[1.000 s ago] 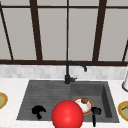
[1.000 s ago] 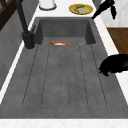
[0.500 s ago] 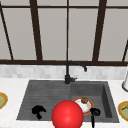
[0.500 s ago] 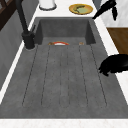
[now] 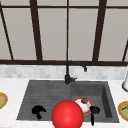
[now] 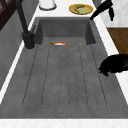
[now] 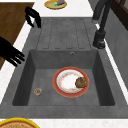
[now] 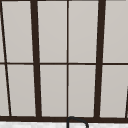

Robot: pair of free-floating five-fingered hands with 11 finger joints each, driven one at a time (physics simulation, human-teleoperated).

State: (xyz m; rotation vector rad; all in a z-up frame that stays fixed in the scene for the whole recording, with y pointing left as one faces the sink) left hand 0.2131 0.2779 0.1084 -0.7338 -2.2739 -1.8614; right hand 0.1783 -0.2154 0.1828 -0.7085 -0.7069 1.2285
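- I see the left hand (image 5: 38, 110) above the near edge of the draining board, on the left half of the sink (image 5: 45, 90); its fingers are curled downward and it holds nothing.
- I see the right hand (image 5: 94, 111) at the near rim of the basin, just right of the plate (image 5: 86, 108); its fingers point down, loosely spread, and it grips nothing.
- From the right side view, the right hand (image 7: 11, 53) hovers over the near rim of the basin, clear of the plate (image 7: 67, 82).
- The plate, white with a red rim, lies flat on the basin floor; a brown lump of food (image 7: 81, 82) sits on its far edge.
- A small round item (image 7: 38, 91) lies on the basin floor, near the right hand and apart from the plate.
- A red ball (image 5: 67, 115) sits in the foreground between both hands.
- The black tap (image 5: 72, 71) stands behind the sink.
- A yellow dish (image 5: 123, 110) rests on the counter, right of the sink.
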